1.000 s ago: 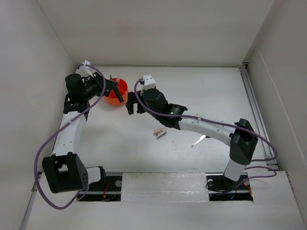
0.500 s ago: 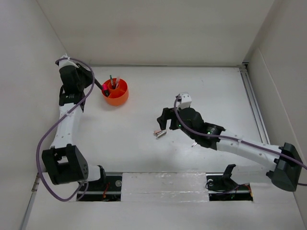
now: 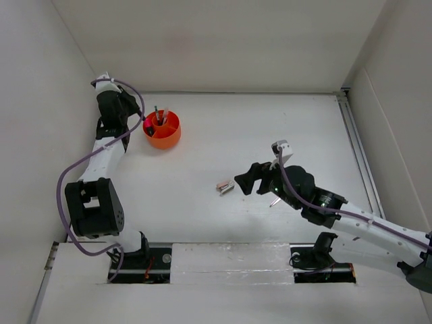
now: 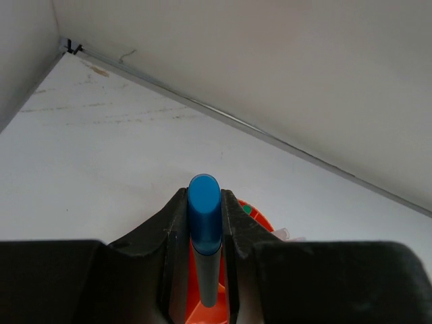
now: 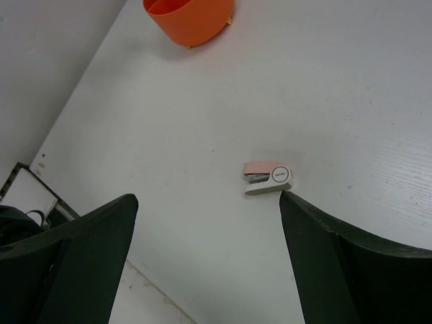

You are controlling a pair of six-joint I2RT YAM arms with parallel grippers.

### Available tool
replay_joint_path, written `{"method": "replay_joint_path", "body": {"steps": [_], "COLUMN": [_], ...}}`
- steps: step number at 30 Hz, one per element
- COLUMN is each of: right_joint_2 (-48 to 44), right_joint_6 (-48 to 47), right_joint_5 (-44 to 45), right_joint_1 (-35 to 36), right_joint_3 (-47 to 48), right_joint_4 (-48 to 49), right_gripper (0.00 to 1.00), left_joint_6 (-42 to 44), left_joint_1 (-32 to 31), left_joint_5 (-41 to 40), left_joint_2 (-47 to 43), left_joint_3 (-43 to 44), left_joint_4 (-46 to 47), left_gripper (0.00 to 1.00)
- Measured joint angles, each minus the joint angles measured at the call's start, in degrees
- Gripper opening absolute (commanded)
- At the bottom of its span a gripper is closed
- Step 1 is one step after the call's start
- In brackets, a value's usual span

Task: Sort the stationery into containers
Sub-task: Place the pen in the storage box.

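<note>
White surface (image 3: 283,128), plain walls (image 3: 202,40); left pincer (image 4: 204,226) pinched a blue highlighter (image 4: 204,202) by the organiser (image 3: 164,137), right pincer (image 5: 208,197) was spread, stapler (image 5: 268,178) just ahead.

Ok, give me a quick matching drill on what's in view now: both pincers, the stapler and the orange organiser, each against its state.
Things:
1. left pincer
2. right pincer
3. stapler
4. orange organiser

States:
a. lying on the table
b. open, holding nothing
c. has a dark pen standing in it
d. shut on the blue-capped highlighter

Pairs: 1-d, 2-b, 3-a, 4-c.
</note>
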Motion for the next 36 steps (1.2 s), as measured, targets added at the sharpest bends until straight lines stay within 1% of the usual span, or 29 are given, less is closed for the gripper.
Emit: {"method": "replay_joint_path", "body": {"steps": [3, 6, 10, 13, 24, 36], "right_joint_2": [0.0, -0.1, -0.2, -0.5, -0.8, -3.1], "right_joint_6": [0.3, 0.8, 1.2, 1.4, 1.9, 2.3], "right_joint_5": [0.0, 0.0, -0.2, -0.2, -0.2, -0.2], "right_joint_1": [0.0, 0.0, 0.0, 0.0, 0.4, 0.4], "right_joint_3": [-0.8, -1.7, -1.8, -1.8, -1.8, -1.8], "right_joint_4": [-0.9, -1.6, -2.6, -2.8, -3.1, -4.0], "right_gripper": [0.92, 0.92, 0.92, 0.92, 0.92, 0.92], "left_joint_6": [1.3, 2.1, 2.4, 2.4, 3.2, 3.0], "left_joint_1": [0.0, 0.0, 0.0, 0.0, 0.0, 0.0], "left_joint_5": [-0.3, -0.5, 0.3, 0.3, 0.2, 0.8], "left_joint_2": [0.4, 2.6, 6.9, 8.5, 8.5, 8.6], "left_joint_3": [-0.9, -1.0, -1.1, -1.3, -1.4, -2.4], "left_joint_4": [2.7, 4.7, 5.3, 4.9, 5.7, 6.0], "left_gripper": [0.00, 0.00, 0.00, 0.00, 0.00, 0.00]}}
